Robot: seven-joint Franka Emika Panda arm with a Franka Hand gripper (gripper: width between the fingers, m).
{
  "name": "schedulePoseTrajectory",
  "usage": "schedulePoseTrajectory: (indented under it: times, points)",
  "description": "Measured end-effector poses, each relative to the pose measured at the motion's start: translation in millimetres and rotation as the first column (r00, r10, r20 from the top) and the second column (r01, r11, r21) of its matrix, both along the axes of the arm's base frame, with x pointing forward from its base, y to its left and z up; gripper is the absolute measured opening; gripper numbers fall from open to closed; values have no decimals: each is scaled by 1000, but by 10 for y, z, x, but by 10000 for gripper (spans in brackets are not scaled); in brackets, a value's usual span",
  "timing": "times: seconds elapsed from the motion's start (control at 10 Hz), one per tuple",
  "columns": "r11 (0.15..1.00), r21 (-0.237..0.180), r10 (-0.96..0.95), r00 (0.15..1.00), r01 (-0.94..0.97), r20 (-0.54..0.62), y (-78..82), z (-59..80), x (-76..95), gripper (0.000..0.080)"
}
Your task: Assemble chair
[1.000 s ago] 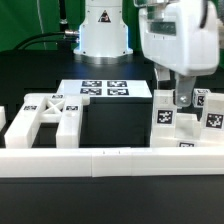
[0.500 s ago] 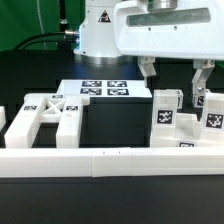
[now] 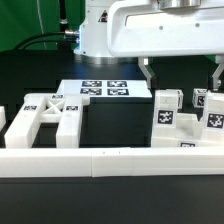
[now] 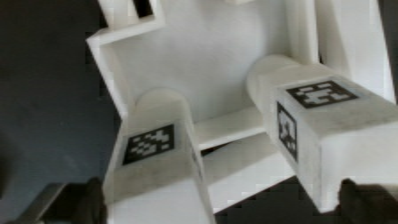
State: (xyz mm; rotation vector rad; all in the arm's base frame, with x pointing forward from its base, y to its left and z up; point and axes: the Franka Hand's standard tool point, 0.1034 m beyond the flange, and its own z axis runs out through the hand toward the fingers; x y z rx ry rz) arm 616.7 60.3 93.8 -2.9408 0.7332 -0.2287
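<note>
Exterior view, read from its left to its right.

Left: the X-braced frame (image 3: 45,118) of the chair lies on the black table (image 3: 30,70). It sits just behind the long low rail (image 3: 110,160), which runs across the front of the scene.

Centre: the marker board (image 3: 103,90) lies flat on the table in front of the robot base (image 3: 105,30). Nothing rests on it. Bare dark table shows between the board and the rail.

Right: the gripper (image 3: 182,72) hangs above a cluster of short square posts. Its jaws are spread wide. One of the fingers (image 3: 147,72) is toward the centre and the other is close to the picture's right edge. Nothing sits between them and neither touches a part, so the gripper is released and empty.

Below it, the tagged post (image 3: 165,110) stands upright just behind the rail. It is under the gap between the fingers, nearer the centre-side one. A second post (image 3: 207,105) stands just beside it to the right. More white tagged pieces crowd the right edge, and I cannot separate them.

Wrist view: two tagged posts fill the foreground side by side, one post (image 4: 164,150) apart from the other post (image 4: 329,115). A flat white piece (image 4: 169,60) lies behind and between them. Whether the posts touch that piece cannot be told. The fingertips are not clearly visible here.
</note>
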Motion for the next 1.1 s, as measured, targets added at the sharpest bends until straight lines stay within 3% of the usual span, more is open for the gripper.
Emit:
schedulePoseTrajectory:
  times: [0.6, 0.9, 1.1]
  points:
    - [1000, -4, 11, 1000, -11, 6, -12, -1, -1, 649]
    - [997, -56, 57, 992, -51, 114, -47, -16, -92, 649]
    - [993, -100, 74, 981, -56, 180, -155, -57, -156, 649]
